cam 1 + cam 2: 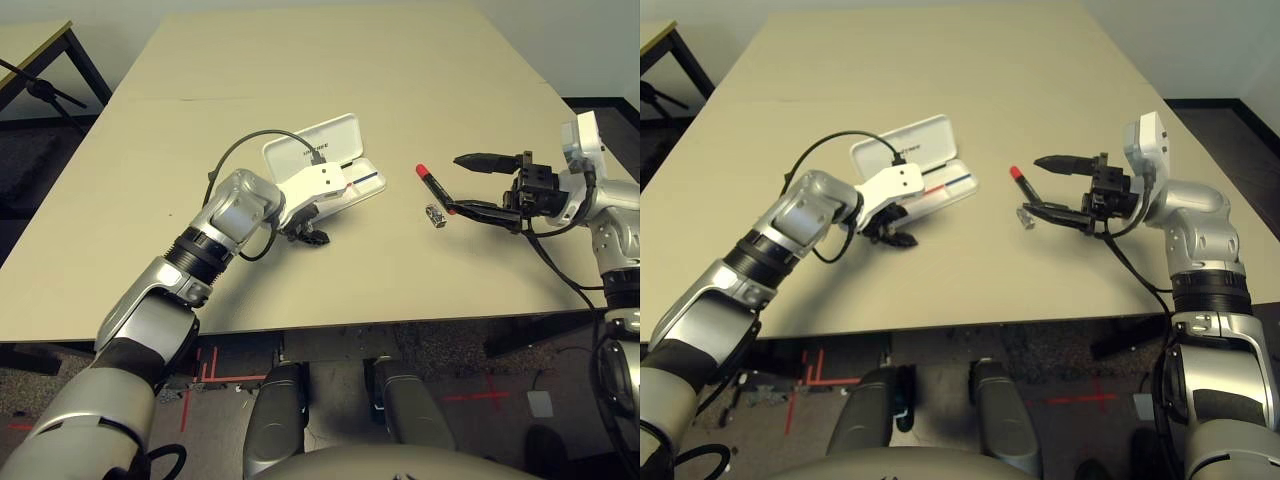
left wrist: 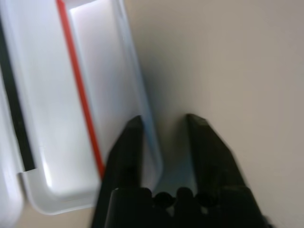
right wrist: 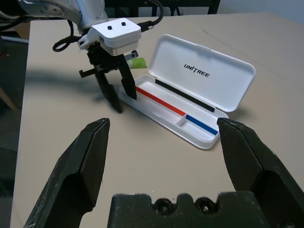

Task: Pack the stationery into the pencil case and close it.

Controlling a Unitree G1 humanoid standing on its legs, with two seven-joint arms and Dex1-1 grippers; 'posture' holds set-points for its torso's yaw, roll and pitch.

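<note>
The flat white hard-plastic pencil case lies open mid-table. The left gripper straddles its near wall, jaws narrowed but holding nothing. At three o'clock the red marker and tiny metal piece wait under the right gripper, jaws wide. Likely next: steady the case, then load. Open tabletop all round.

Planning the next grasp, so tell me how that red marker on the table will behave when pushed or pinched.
The red marker looks slim and round, lying flat on the bare table, so a sideways nudge would probably roll it. It looks rigid, so it should not bend in a pinch. Its smooth body may slip, so pinch across the middle.
</note>
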